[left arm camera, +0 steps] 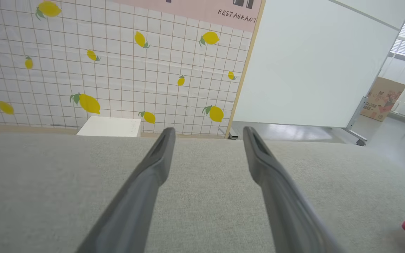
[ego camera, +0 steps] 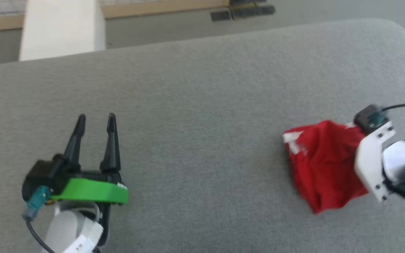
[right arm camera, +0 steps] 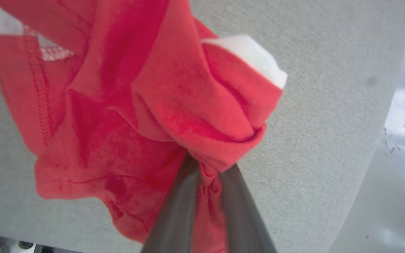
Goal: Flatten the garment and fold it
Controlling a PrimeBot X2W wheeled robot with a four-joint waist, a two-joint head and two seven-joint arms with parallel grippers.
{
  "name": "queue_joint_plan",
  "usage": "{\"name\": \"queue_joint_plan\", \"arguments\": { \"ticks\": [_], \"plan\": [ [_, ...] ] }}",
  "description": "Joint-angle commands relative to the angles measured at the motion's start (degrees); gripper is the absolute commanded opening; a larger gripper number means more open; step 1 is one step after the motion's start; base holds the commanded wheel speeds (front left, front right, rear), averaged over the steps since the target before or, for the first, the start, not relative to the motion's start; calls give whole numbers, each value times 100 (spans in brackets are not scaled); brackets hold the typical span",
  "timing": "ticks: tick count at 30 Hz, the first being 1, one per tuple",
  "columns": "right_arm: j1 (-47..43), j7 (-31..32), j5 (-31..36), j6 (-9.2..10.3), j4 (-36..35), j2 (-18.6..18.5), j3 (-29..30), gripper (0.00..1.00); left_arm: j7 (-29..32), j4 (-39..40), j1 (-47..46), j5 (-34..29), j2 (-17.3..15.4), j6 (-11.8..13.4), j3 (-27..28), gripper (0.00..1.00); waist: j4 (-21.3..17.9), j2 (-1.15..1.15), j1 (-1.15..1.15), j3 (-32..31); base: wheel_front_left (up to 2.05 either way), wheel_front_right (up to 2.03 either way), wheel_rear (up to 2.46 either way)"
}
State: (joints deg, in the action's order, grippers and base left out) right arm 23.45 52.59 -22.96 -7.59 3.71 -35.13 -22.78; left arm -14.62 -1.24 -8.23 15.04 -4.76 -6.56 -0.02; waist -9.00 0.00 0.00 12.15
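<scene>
grey fabric surface (ego camera: 202,88); lemon-tile wall (left arm camera: 118,70); white partition (left arm camera: 311,70)

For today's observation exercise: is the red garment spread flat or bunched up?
Bunched up: the garment is a crumpled heap, with a fold pinched in the right gripper.

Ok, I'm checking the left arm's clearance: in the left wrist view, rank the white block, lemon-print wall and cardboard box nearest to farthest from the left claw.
1. white block: just beyond the grey surface's far edge, ahead-left of the left claw.
2. lemon-print wall: right behind the block.
3. cardboard box: far right, well back in the room.
</scene>
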Motion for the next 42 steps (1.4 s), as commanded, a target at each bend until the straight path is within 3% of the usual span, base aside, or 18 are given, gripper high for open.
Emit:
{"name": "queue_joint_plan", "arguments": {
  "ticks": [1, 13, 25, 26, 27, 36, 42],
  "plan": [
    [172, -150, 53, 10, 113, -70, 116, 0, 38, 103, -188, -92, -128, -21, -6, 100, -751, 0, 0, 892, 0, 0, 0],
    [916, -1212, 485, 10, 1327, -624, 1206, 0, 723, 1272, -496, -324, -725, 52, 109, 100, -1005, 0, 0, 2192, 0, 0, 0],
    [1678, -2121, 1165, 10, 2672, -338, 2242, 0, 1337, 2238, -235, -396, -1158, 180, 444, 100, -1215, 0, 0, 2727, 0, 0, 0],
    [1736, -2195, 1219, 10, 2766, -299, 2288, 37, 1383, 2304, -205, -396, -1182, 194, 472, 100, -1241, 0, 0, 2761, 0, 0, 0],
    [1781, -2274, 1269, 10, 2829, -277, 2318, 100, 1420, 2343, -180, -400, -1205, 202, 492, 100, -1260, 0, 0, 2779, 0, 0, 0],
    [2122, -3144, 1321, 10, 3245, -247, 2541, 100, 1501, 2487, 17, -368, -1287, 265, 613, 100, -1360, 0, 0, 2698, 0, 0, 0],
    [2317, -3940, 871, 10, 2901, -308, 2388, 100, 1291, 2251, -11, -296, -1161, 314, 555, 100, -1259, 0, 0, 2340, 0, 0, 0]
  ]
}}
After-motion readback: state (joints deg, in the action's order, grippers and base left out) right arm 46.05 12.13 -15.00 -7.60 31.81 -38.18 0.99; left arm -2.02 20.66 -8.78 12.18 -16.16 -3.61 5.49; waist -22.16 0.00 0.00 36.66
